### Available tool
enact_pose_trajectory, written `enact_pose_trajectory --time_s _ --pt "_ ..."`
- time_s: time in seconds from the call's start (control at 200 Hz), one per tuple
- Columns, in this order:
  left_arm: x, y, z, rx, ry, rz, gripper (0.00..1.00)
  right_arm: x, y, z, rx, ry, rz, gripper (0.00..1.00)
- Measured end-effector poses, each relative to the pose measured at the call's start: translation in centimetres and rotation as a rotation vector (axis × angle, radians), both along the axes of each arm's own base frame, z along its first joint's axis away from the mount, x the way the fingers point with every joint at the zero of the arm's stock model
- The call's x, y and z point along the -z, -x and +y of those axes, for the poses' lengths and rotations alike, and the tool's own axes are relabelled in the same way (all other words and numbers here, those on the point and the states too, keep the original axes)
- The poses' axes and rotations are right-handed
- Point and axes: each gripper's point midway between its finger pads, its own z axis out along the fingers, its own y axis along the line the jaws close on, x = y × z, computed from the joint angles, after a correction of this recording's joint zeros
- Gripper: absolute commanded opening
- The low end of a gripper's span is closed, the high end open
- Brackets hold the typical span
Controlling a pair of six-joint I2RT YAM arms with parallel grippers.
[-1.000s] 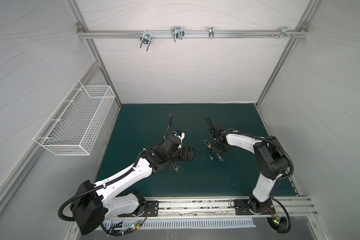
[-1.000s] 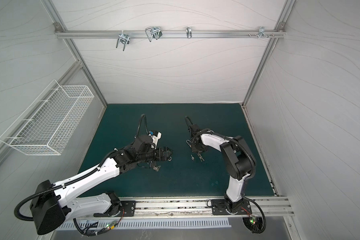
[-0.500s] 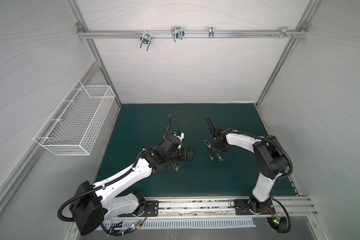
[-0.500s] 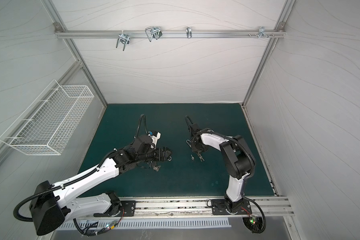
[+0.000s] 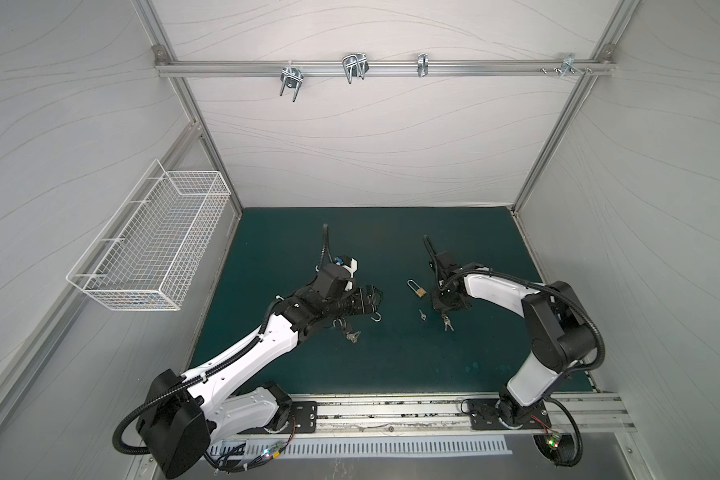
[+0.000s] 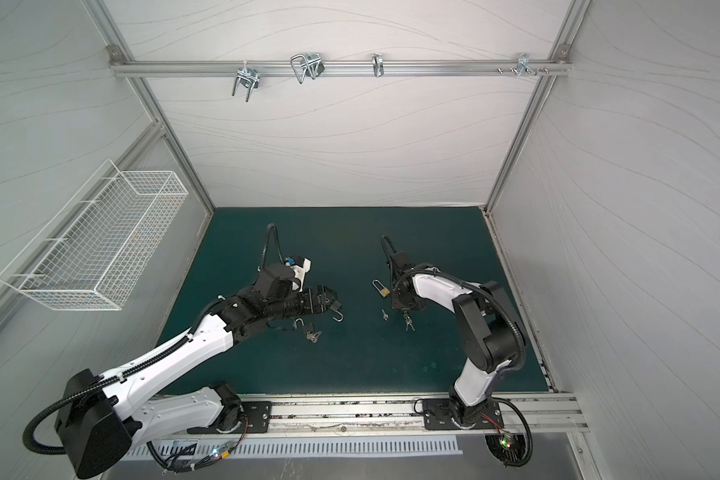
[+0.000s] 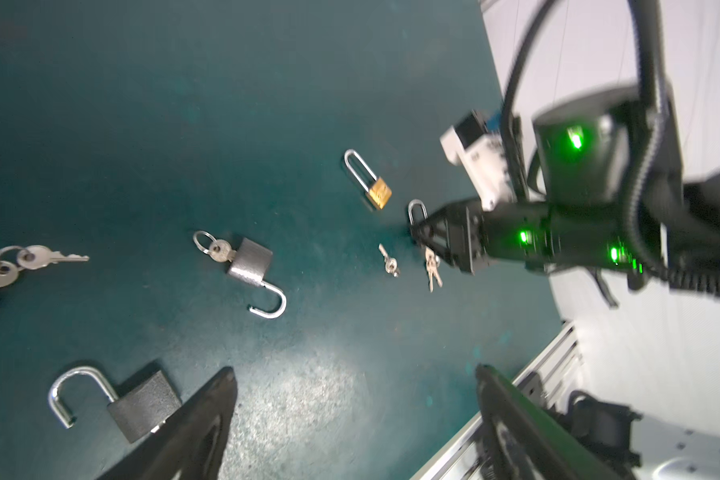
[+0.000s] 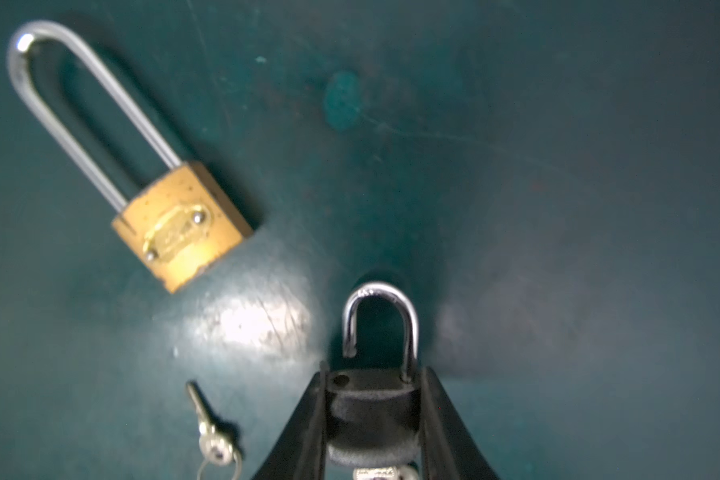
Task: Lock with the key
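My right jaws pinch a black padlock (image 8: pixel 371 411), shackle open; left jaws gape wide; wire basket (image 5: pixel 154 249) hangs on the wall.

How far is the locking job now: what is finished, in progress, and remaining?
Done: the brass padlock looks closed already. In hand: the right gripper grips the black padlock by its body; its shackle is open, one end out of its hole. Left: closing that shackle and turning the key. The left gripper is open and empty; a grey padlock and a dark padlock near it also lie open.
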Motion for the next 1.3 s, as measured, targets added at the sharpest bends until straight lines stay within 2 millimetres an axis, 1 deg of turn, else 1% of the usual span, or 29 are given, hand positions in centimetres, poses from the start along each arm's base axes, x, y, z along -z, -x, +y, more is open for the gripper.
enact_pose_trajectory --time_s 0.09,0.255,0.34,0.425,0.45,0.505,0.545,0.61,0.725,0.84,0.975,1.11,1.19,1.3 --pt "-0.6 -0.5 0.8 -0.026 0.033 0.002 0.89 -2.2 0.0 -0.3 0.008 -0.034 -0.054 0.12" --pt "-1.6 -0.8 1.3 -0.028 0.071 0.002 0.84 -8.1 -0.2 0.0 -0.01 -0.136 -0.228 0.0" --pt "-2.6 -1.0 1.1 -0.016 0.096 -0.007 0.83 -10.8 0.2 0.5 -0.054 -0.205 -0.315 0.0" --pt "-4.0 -1.2 0.6 0.003 0.126 -0.027 0.82 -13.8 0.9 1.4 -0.113 -0.292 -0.397 0.0" --pt "-4.6 -1.3 0.5 0.009 0.136 -0.035 0.82 -14.9 1.1 1.7 -0.136 -0.322 -0.426 0.0" --pt "-5.8 -1.4 0.2 0.022 0.157 -0.058 0.82 -16.6 1.5 2.5 -0.187 -0.378 -0.468 0.0" --pt "-6.7 -1.5 0.0 0.033 0.171 -0.076 0.82 -17.9 2.0 3.4 -0.244 -0.43 -0.492 0.0" --pt "-8.0 -1.6 -0.4 0.054 0.195 -0.105 0.82 -19.4 2.8 5.0 -0.334 -0.504 -0.507 0.0" --pt "-10.0 -1.7 -1.0 0.094 0.24 -0.147 0.82 -21.4 4.5 7.8 -0.492 -0.623 -0.5 0.0" --pt "-11.5 -1.4 -2.1 0.158 0.294 -0.177 0.82 -23.3 6.4 10.4 -0.644 -0.737 -0.478 0.0" --pt "-13.1 -0.7 -3.4 0.257 0.365 -0.207 0.82 -24.6 8.4 12.8 -0.783 -0.843 -0.437 0.0" --pt "-14.0 0.1 -4.5 0.327 0.413 -0.219 0.79 -25.1 9.6 13.9 -0.853 -0.906 -0.4 0.0" --pt "-14.1 0.6 -5.2 0.366 0.428 -0.216 0.74 -25.6 10.0 14.3 -0.878 -0.934 -0.397 0.0" --pt "-13.9 1.4 -6.3 0.415 0.438 -0.206 0.64 -26.3 10.4 14.7 -0.905 -0.96 -0.405 0.0"
